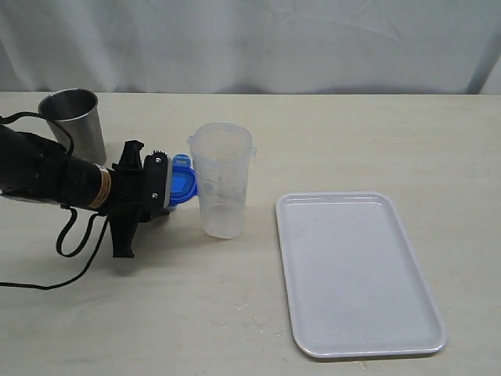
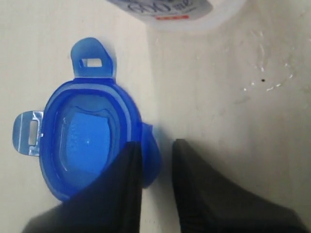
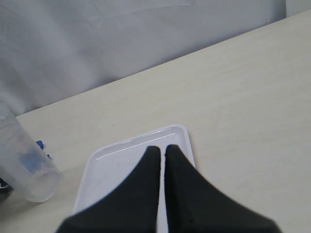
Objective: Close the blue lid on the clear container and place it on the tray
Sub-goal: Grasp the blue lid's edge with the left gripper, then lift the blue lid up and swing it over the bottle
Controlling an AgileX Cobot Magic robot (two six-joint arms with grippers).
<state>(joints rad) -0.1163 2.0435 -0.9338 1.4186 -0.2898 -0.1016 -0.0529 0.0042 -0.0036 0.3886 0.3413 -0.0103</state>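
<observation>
Clear container [image 1: 221,180] upright — axis vertical

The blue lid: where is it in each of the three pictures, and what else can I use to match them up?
Exterior view: the blue lid sits just left of the clear container.
Left wrist view: large and close up, the container's base beyond it.
Right wrist view: only blue slivers beside the container.
Shared landmark: the clear container.
</observation>
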